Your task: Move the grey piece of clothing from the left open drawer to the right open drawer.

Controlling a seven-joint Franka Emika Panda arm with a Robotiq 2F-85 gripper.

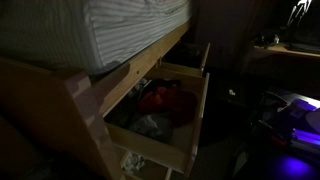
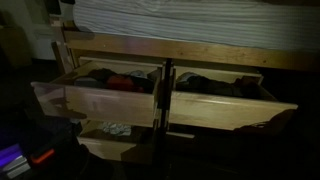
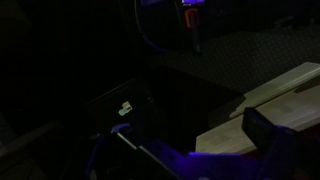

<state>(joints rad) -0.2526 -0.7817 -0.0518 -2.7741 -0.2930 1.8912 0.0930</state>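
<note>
Two wooden drawers stand open under the bed. The left drawer (image 2: 100, 102) holds a grey piece of clothing (image 2: 98, 75) next to a red garment (image 2: 122, 82). Both show in an exterior view, the grey clothing (image 1: 150, 125) lying nearer than the red garment (image 1: 160, 98). The right drawer (image 2: 232, 108) holds dark clothes (image 2: 205, 85). In the wrist view both dark fingers of my gripper (image 3: 262, 128) show, the right one over a pale wooden surface (image 3: 225, 135). It is too dark to see the jaws clearly. I cannot make out the gripper in either exterior view.
A striped mattress (image 1: 120, 30) lies on the wooden bed frame (image 2: 180, 52) above the drawers. A lower drawer (image 2: 112, 142) is also open, with light cloth inside. A purple glow (image 1: 290, 140) lights dark equipment at one side. The room is very dark.
</note>
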